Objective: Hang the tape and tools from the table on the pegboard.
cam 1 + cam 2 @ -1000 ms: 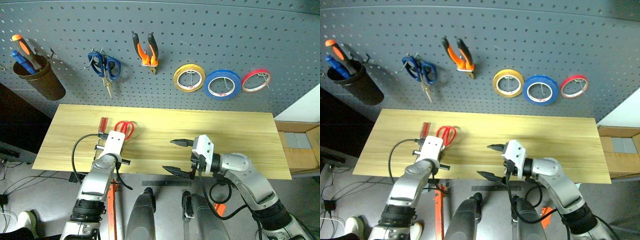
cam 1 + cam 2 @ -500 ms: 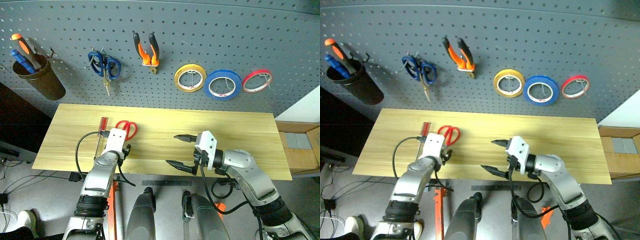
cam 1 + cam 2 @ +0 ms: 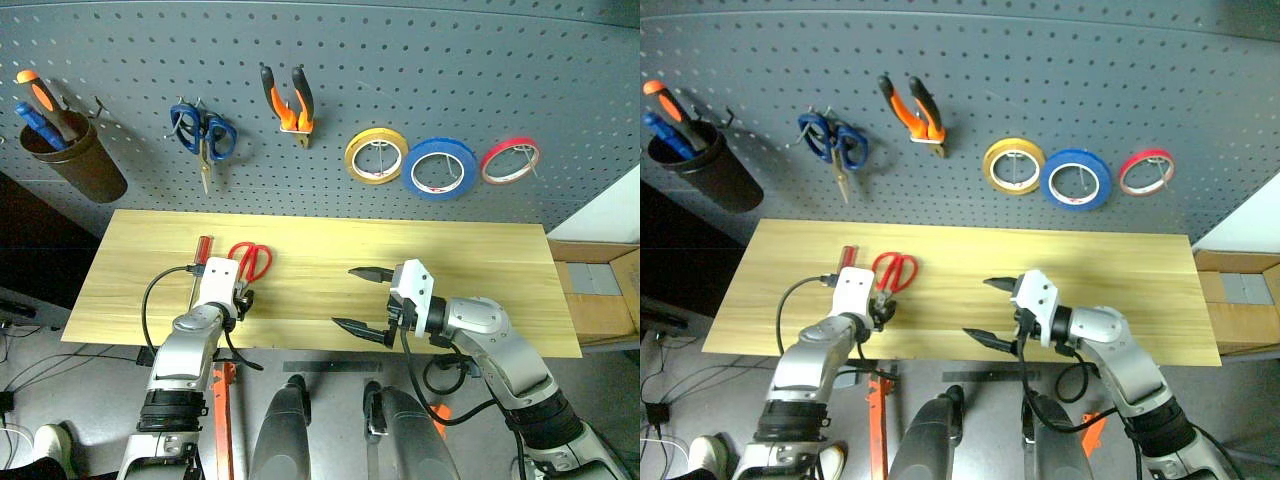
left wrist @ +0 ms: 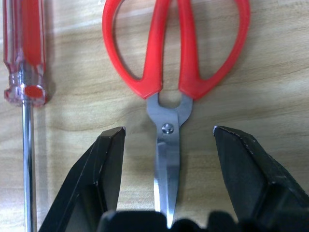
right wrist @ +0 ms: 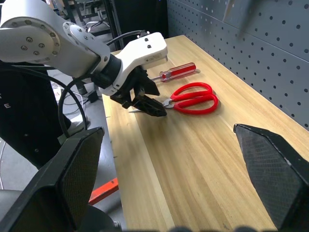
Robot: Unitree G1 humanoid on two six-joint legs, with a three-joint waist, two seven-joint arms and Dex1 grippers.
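Straddling the red scissors' (image 4: pixel 169 96) steel blades, the left gripper (image 4: pixel 167 140) gapes empty in the left wrist view, handles pointing toward the pegboard (image 3: pixel 400 90).

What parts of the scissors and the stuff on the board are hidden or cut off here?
- Red scissors: in the left wrist view, the blade tips are hidden under the left gripper.
- Red screwdriver: tip cut off by that view's edge.
- Pegboard hooks behind the tape rings: too small.
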